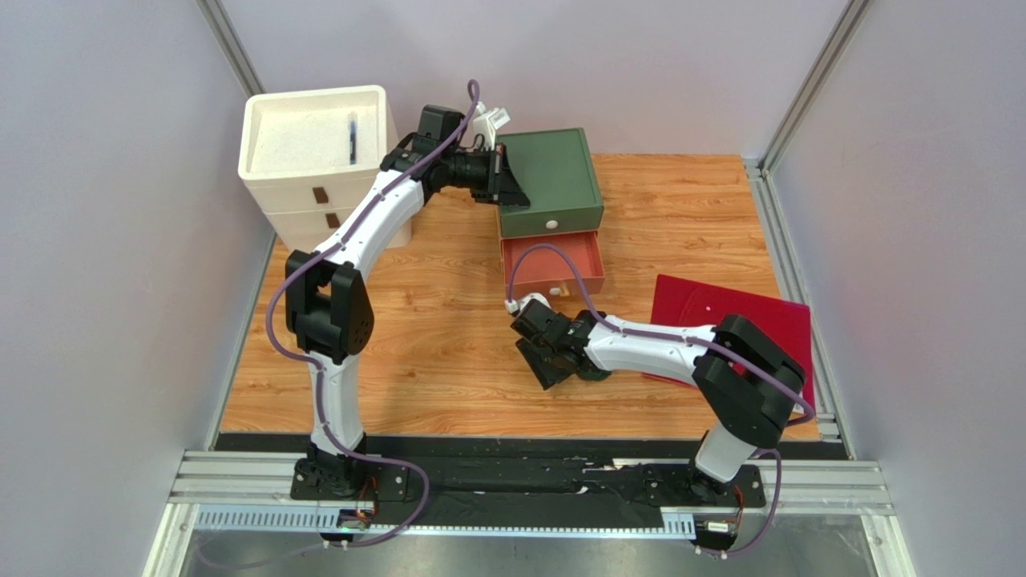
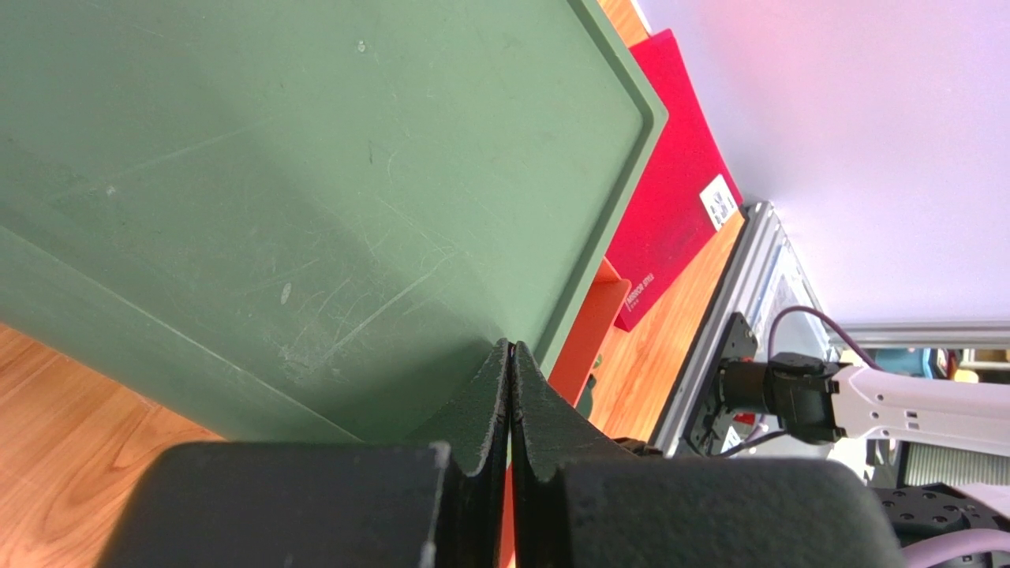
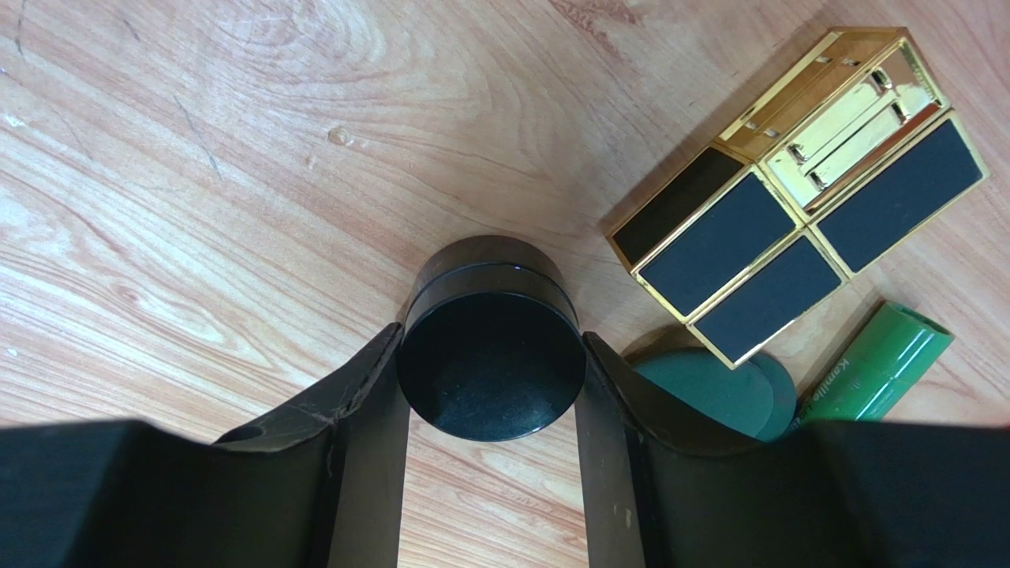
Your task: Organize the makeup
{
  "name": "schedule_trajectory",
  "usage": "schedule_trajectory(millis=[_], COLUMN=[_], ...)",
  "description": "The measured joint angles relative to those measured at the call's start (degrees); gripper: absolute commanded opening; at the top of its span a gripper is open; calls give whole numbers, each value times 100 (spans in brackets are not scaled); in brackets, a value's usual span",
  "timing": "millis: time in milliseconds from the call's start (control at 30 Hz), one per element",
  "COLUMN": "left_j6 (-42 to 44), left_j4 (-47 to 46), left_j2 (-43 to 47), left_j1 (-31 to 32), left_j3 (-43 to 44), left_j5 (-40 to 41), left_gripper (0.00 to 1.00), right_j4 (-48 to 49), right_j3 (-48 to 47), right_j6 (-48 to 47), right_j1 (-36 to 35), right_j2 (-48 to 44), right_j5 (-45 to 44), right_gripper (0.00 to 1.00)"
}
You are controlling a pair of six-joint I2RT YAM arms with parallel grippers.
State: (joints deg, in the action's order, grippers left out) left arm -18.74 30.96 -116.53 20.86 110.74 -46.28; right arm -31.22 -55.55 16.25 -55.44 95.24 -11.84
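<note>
Two arms work at a green box [image 2: 296,178]. The right gripper [image 3: 492,343] clamps the jar [image 3: 491,379] on the table before the box's open drawer [image 1: 552,262], likely its destination. The left gripper [image 2: 510,355], pinched closed and empty, sits at the box's left edge, probably steadying it. Case [image 3: 794,189], compact [image 3: 705,391] and stick [image 3: 877,361] also lie before the box.

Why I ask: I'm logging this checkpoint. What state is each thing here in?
Orange drawer: pulled open.
Green drawer: shut.
White drawers: shut.
Left end effector: shut, nothing between its fingers.
Right end effector: shut on the round black jar.
</note>
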Motion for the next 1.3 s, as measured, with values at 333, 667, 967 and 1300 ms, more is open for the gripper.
schedule_trajectory(millis=[333, 667, 967, 1300], left_j6=[0, 20, 146, 164], left_j4=[7, 201, 466, 654], left_j2=[0, 0, 0, -122], left_j1=[0, 4, 4, 2], left_j3=[0, 118, 271, 527], left_j5=[4, 151, 374, 481], left_gripper=[0, 0, 0, 0], right_j4=[-330, -450, -304, -328], right_j3=[-109, -1606, -2516, -2850], right_j6=[-221, -1080, -1600, -1790], right_j1=[-4, 205, 1414, 1567], right_j2=[-662, -1198, -487, 341], right_j5=[9, -634, -391, -37], right_gripper=[0, 0, 0, 39])
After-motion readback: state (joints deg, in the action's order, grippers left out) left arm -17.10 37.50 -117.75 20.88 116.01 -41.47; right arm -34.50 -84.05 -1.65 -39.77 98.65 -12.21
